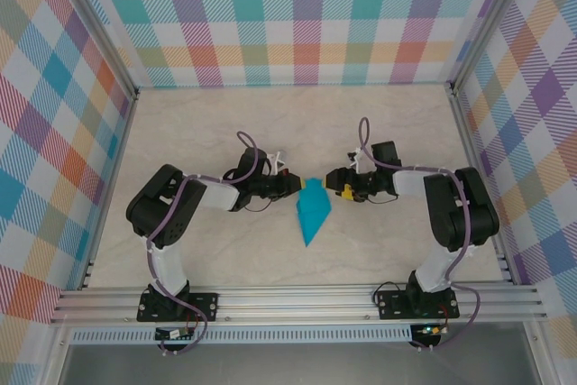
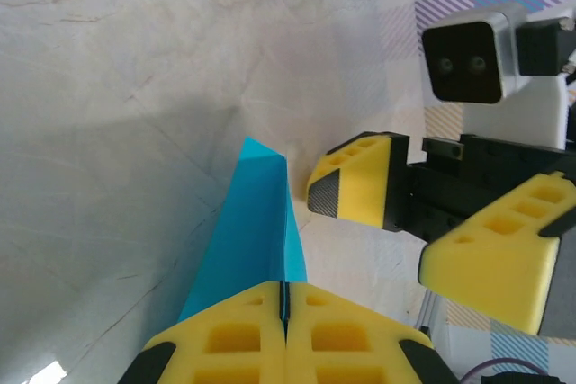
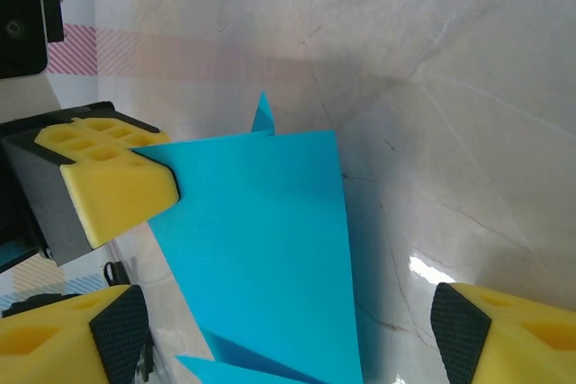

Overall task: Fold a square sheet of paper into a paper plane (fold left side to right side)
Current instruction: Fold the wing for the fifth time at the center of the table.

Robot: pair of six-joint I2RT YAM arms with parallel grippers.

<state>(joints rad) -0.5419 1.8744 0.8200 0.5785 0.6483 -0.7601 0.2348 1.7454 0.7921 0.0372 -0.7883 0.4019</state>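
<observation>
The left tool (image 1: 296,185) is clenched on the paper plane (image 1: 313,215). In the left wrist view its two yellow fingers (image 2: 234,343) are pressed together, and the teal-blue paper plane (image 2: 247,222) comes out from the seam between them and stands on its edge ahead of the tool. The right tool (image 1: 335,188) is released: its jaws stand wide apart, one at each lower corner of the right wrist view. The paper plane (image 3: 270,240) is ahead of this tool, between the two fingers (image 3: 67,339), and it looks apart from both. The two tools face each other with tips near, and the wide end of the paper plane is between them. From there the paper plane runs away from both tools toward the arm bases and gets narrower down to one sharp tip over the pale marbled tabletop (image 1: 198,123). In the right wrist view one finger of the left tool (image 3: 103,177) touches the upper left corner of the paper plane. A small teal point sticks up behind its top edge. From above I cannot tell if the wide end is lifted off the tabletop
</observation>
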